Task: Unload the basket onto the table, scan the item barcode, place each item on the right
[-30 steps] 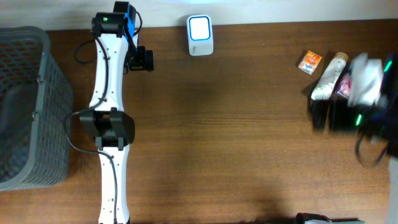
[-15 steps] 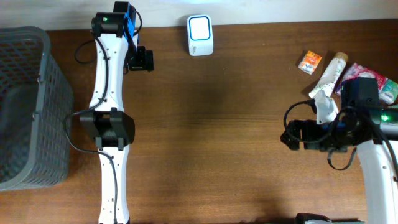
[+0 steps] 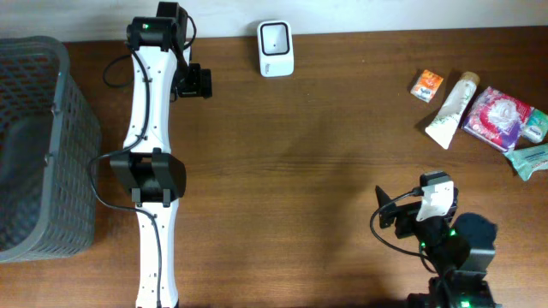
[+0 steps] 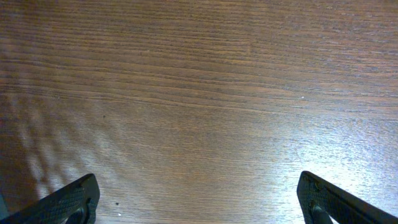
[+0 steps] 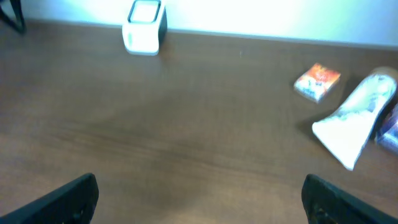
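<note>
On the far edge of the table (image 3: 325, 154), a little left of centre, the white scanner (image 3: 276, 49) stands with its dark window facing up. None of the items is near it. They lie in a cluster at the far right: an orange packet (image 3: 426, 85), just right of it a white tube (image 3: 451, 109) lying at a slant, then a pink packet (image 3: 497, 116) touching the tube, and two teal packets (image 3: 533, 141) by the right edge. A grey basket (image 3: 34, 145) sits at the left edge.

The left arm lies stretched along the left side from near to far, and the left gripper (image 3: 197, 82) is at the far end, left of the scanner and apart from it. Its wrist view shows only bare wood between the two fingers (image 4: 71, 200), which stand wide apart and hold nothing.

The right arm is folded up at the near right, well apart from the items. The right gripper (image 5: 199, 205) is spread wide too, with nothing between its fingers (image 5: 65, 198). Its wrist view looks across the table: the scanner is far off to the left, and the orange packet and the tube are to the right, with an edge of the pink packet just showing. That view is blurred, so no print or barcode can be made out on any item.
</note>
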Motion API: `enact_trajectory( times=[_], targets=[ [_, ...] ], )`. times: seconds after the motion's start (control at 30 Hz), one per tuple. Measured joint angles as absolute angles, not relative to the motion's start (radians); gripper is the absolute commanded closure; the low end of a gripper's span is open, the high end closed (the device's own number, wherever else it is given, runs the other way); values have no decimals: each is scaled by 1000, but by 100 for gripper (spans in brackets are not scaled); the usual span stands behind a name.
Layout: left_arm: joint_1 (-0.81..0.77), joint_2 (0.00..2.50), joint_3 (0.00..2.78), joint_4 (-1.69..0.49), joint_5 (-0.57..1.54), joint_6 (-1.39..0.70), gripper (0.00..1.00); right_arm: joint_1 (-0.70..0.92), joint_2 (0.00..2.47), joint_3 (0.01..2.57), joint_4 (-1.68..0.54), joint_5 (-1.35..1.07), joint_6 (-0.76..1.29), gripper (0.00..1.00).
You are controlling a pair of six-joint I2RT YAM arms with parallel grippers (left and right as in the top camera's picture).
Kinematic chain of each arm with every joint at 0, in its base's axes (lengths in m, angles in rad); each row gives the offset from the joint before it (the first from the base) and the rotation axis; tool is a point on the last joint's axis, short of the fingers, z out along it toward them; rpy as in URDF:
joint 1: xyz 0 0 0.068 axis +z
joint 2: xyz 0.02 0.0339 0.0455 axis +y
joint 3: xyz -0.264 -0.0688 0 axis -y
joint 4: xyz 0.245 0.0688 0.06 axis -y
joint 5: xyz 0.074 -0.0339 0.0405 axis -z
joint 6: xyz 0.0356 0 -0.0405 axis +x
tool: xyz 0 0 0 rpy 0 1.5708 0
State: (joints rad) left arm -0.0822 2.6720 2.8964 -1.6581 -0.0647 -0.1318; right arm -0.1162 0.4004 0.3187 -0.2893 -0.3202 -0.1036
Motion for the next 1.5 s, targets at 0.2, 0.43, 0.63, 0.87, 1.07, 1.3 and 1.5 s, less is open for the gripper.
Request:
enact_trajectory(
  times=[0.2, 0.43, 0.63, 0.87, 1.07, 1.3, 1.5],
  targets=[
    [-82, 2672, 2896, -1657, -65, -132, 1, -27, 165, 156, -197, -284, -105, 1],
    [-82, 2672, 2896, -1658, -65, -132, 1, 60, 14, 58, -146, -172, -105, 1],
    [-84, 2672, 2896, -1658, -65, -132, 1, 58, 14, 17, -70, -113, -105, 1],
    [-85, 2672, 2896, -1657, -65, -132, 1, 54, 14, 16, -79, -7, -88, 1],
    [-85, 2672, 2896, -1657, -65, -132, 1, 54, 14, 16, -80, 15, -7, 1],
    [-86, 2672, 2896, -1657, -65, -132, 1, 54, 14, 16, -80, 15, -12, 1],
    [-86, 2672, 2896, -1657, -65, -132, 1, 54, 14, 16, -80, 14, -16, 1]
  ],
)
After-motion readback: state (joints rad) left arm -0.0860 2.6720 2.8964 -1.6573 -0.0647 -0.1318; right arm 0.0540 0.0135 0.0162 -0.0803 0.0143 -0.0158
